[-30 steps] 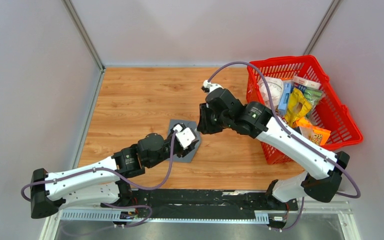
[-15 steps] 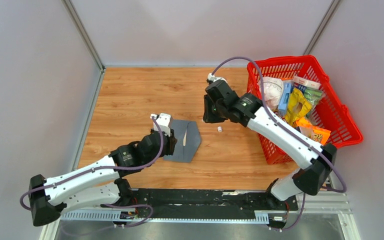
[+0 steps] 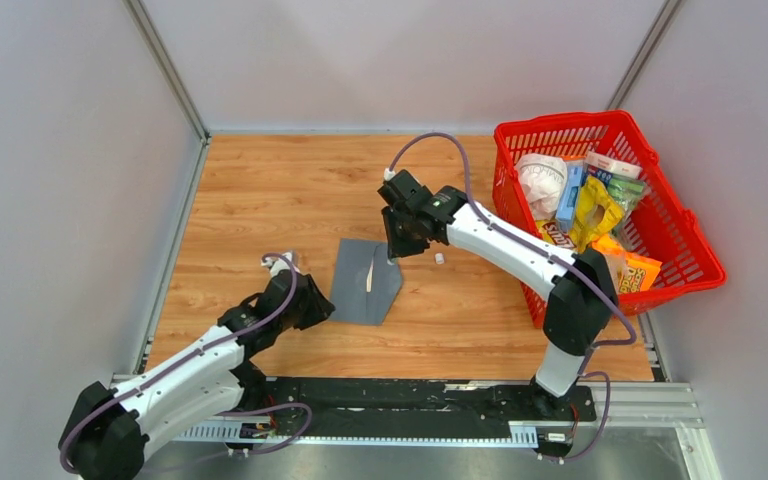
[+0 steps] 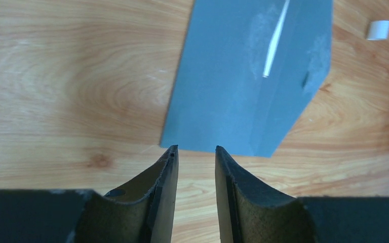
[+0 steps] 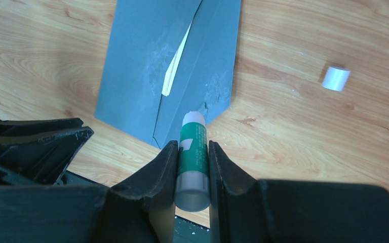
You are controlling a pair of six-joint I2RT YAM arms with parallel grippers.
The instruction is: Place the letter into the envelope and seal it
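Observation:
The dark grey envelope lies flat on the wood, its flap folded over. It also shows in the left wrist view and the right wrist view. A thin pale sliver of the letter shows at the flap's slit, as it does in the other views. My right gripper is shut on a green glue stick. The stick's white tip is at the envelope's pointed far edge. My left gripper is open and empty, just off the envelope's near-left edge.
A small white cap lies on the wood right of the envelope. A red basket of packaged goods stands at the right. Grey walls close in the left, back and right.
My left gripper has drawn back off the envelope toward the near left. My right gripper has come down with the glue stick to the envelope's far edge.

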